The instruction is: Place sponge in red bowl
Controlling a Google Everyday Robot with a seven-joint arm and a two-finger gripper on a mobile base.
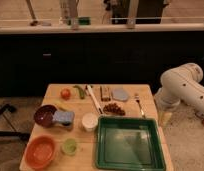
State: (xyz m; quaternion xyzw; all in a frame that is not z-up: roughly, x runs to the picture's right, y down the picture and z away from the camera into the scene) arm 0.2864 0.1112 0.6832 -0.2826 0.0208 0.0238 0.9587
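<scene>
Cut off at right edge: arm (181, 85), with gripper in view. Cut off at near edge: table (52, 93).

We're counting two bowls, the red bowl (40, 151) and a maroon bowl (44, 115), one sponge (63, 117), one green tray (130, 142), and one gripper (165, 118) hanging mid-right.

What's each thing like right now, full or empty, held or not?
sponge: lying on the table, not held
red bowl: upright, empty
maroon bowl: upright, beside the sponge
green tray: empty
white cup: upright
gripper: at the table's right edge, far from the sponge
</scene>
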